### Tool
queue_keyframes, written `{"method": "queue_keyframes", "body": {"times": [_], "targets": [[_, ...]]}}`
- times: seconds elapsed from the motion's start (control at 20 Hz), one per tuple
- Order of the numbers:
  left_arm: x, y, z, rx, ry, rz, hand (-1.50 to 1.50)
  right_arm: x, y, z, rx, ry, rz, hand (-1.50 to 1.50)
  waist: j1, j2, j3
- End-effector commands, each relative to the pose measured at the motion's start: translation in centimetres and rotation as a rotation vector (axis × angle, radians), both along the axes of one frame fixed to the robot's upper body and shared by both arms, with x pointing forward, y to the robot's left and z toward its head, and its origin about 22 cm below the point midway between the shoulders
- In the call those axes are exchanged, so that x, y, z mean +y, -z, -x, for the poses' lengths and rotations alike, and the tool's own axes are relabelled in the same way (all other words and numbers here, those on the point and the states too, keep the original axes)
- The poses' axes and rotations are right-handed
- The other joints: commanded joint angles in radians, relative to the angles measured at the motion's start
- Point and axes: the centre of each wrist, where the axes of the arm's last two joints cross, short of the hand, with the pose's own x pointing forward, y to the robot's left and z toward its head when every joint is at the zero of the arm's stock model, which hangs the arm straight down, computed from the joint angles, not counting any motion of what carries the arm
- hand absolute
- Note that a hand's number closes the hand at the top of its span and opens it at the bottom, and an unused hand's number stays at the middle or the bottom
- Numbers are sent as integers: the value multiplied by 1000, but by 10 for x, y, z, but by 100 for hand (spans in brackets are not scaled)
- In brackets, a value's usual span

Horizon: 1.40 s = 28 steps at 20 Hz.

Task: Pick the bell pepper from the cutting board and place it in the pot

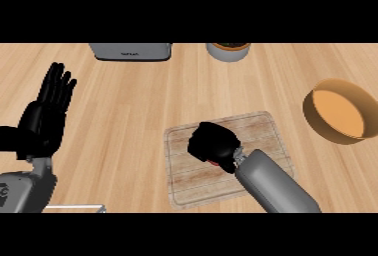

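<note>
While one cutting board (221, 165) lies on the wooden counter (133, 110), the right hand (212, 142) sits curled over its upper middle, fingers wrapped downward around something. Only a small red patch shows beneath the hand's lower edge, presumably the bell pepper (213, 162); the rest of it is hidden by the fingers. One orange-brown pot (325, 117) stands well apart to the right of the board, its far side cut off by the frame. The left hand (46, 112) shows at the left edge, fingers straight and upward, holding nothing. Two items at the top are cropped: a grey appliance (131, 51) and a pale round container (228, 51) with dark contents too small to identify.
</note>
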Motion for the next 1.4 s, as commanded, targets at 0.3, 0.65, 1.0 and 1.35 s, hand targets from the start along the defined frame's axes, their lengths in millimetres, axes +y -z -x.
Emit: {"method": "queue_keyframes", "body": {"times": [0.3, 0.65, 1.0, 1.35], "targets": [[12, 12, 10, 12, -63, 25, 0, -1, -21, 108, 88, 179, -321, 150, -90, -5, 14], [20, -7, 6, -9, -89, 13, 0, -50, -97, 156, -167, 447, -555, 150, -106, -2, 14], [3, 10, 7, -13, -25, 31, 0, -113, -163, 188, -429, 693, -742, 150, -48, 21, 15], [5, -1, 2, -33, -15, 42, 0, -165, -181, 166, -470, 839, -761, 150, -18, 24, 16]]}}
